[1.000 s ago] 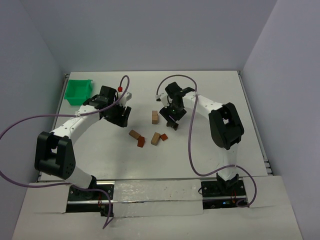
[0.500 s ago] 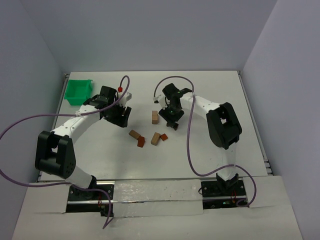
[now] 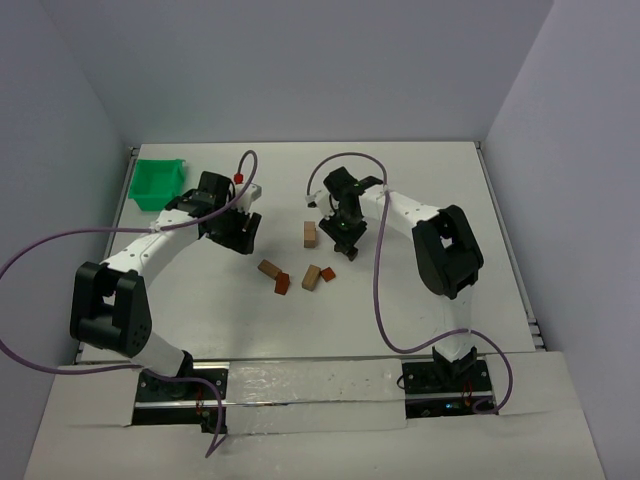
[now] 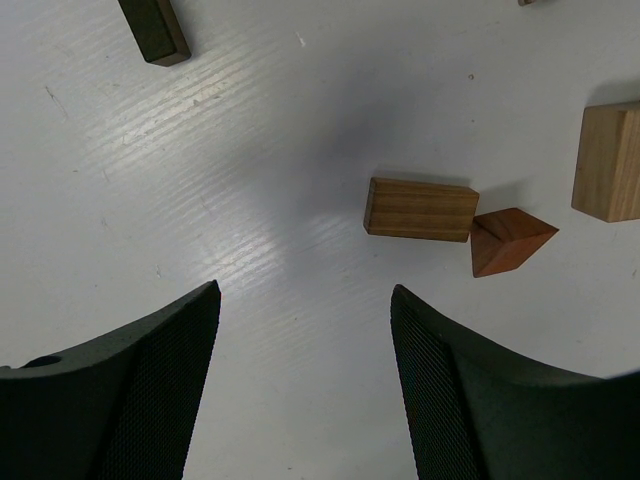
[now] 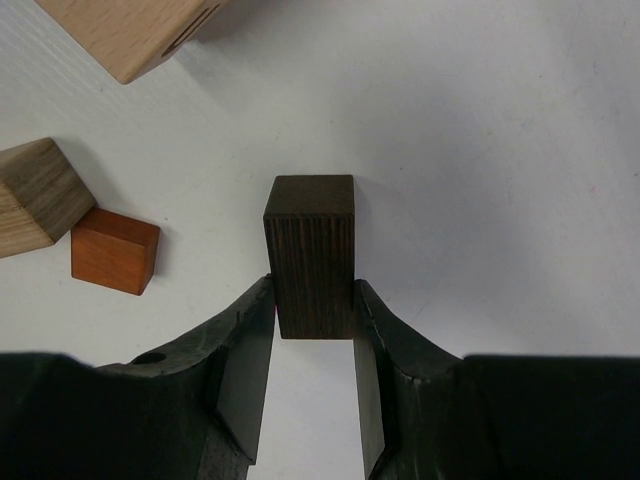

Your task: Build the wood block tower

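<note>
The blocks of the wood block tower (image 3: 313, 276) lie loose near the centre of the worktop (image 3: 230, 320), none resting on another. Closest to the near edge is a reddish-brown wedge (image 4: 510, 240), with one corner touching the end of a striped brown block (image 4: 420, 208). Just to the right of this pair lies a tan block (image 5: 35, 200), and a small reddish-orange block (image 5: 115, 250) sits against its corner. Further toward the far edge, a light tan block (image 3: 311, 234) lies apart from the others. The right gripper (image 5: 312, 310) is positioned just right of that block. Its jaws are closed to the width of a dark brown block (image 5: 310, 250), and both fingers (image 5: 245, 360) bear on the end nearest the wrist camera, the block's long axis in line with the fingers. Whether this block touches the worktop cannot be determined. The left gripper (image 4: 305, 295) hovers left of centre above bare worktop, with its jaws spread wide and nothing between them. The striped brown block and the wedge lie beyond its fingertips. A dark brown bar (image 4: 155, 30) lies alone at the upper left of the left wrist view, well apart from the other blocks. A green plastic bin (image 3: 158, 183) occupies the far left corner, well apart from the blocks
</note>
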You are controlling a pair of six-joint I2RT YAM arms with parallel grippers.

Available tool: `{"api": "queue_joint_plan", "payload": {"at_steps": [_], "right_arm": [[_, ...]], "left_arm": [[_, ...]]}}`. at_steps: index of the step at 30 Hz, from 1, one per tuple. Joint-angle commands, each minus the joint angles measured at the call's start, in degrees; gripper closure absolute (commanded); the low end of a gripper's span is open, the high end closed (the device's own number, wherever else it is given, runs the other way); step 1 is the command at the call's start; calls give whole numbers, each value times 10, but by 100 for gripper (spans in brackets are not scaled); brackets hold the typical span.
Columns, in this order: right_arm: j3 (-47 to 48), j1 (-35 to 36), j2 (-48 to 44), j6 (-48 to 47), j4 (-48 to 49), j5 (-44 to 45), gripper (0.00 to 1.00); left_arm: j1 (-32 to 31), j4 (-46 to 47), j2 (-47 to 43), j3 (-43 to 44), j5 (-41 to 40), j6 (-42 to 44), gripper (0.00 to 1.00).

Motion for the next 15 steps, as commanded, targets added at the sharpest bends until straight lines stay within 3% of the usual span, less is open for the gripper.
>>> {"api": "queue_joint_plan", "payload": {"at_steps": [1, 8, 15], "right_arm": [[51, 6, -30, 34, -47, -13, 100], [153, 6, -46, 184, -110, 9, 100], [209, 15, -38, 360, -125, 103, 100]], "left_arm": [[7, 7, -6, 13, -4, -6, 25], [17, -3, -8, 14, -11, -9, 24], [29, -15, -9, 20, -29, -3, 23]]}}
